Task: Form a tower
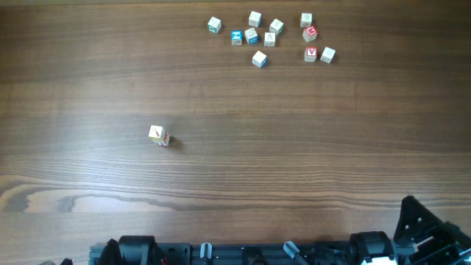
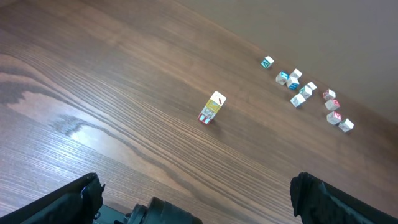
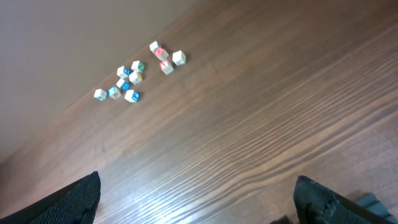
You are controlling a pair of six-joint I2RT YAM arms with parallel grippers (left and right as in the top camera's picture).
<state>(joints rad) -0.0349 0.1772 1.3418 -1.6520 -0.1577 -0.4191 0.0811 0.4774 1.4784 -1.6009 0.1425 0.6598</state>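
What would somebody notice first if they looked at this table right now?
A short tower of pale letter cubes stands alone, left of centre on the wooden table. Well apart from it, a scatter of loose letter cubes with red, blue and green marks lies near the far edge, toward the right.
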